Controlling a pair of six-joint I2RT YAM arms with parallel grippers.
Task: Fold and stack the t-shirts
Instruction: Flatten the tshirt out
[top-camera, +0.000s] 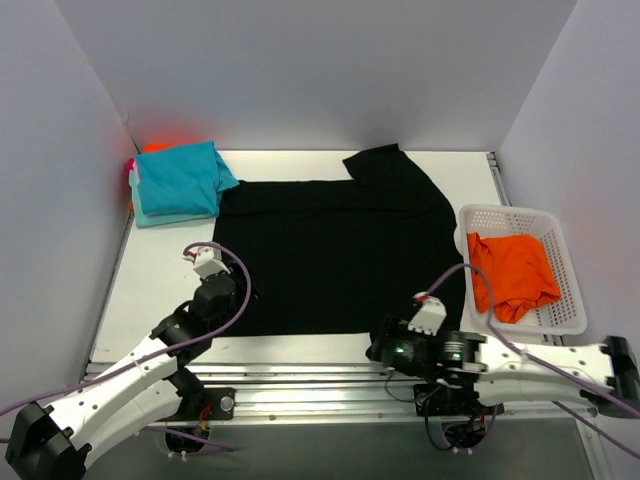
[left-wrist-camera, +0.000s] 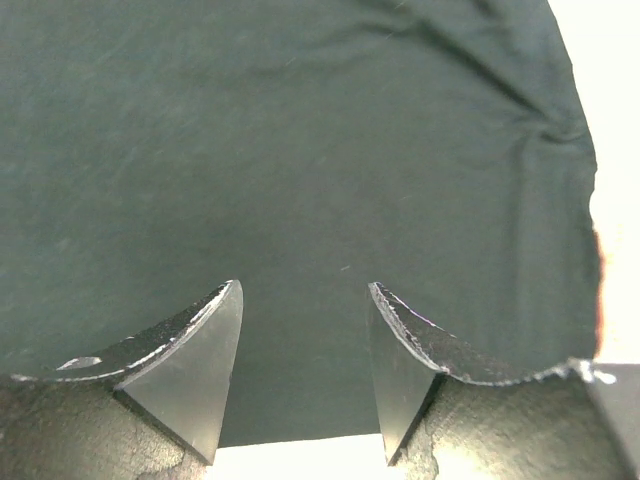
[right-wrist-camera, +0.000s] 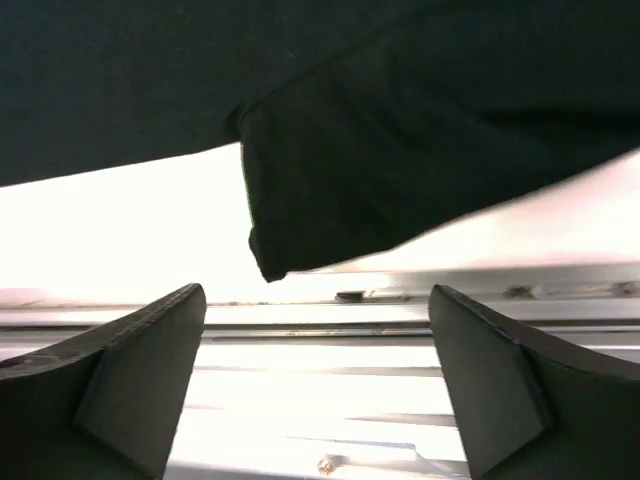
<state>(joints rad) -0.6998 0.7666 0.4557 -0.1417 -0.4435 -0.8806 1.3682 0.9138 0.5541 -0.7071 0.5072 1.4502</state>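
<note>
A black shirt (top-camera: 330, 250) lies flat on the table (top-camera: 160, 290), with the left gripper (left-wrist-camera: 305, 290) and right gripper (right-wrist-camera: 317, 292) both spread empty by its near edge.

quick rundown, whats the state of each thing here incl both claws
black t-shirt, spread out flat on the table, not folded
teal t-shirts, folded and stacked at the far left corner
orange t-shirt, crumpled inside the basket
white basket, upright at the right side, holding the orange t-shirt
left claw, open, empty, over the black t-shirt
right claw, open, empty, at the black t-shirt's near right corner
</note>
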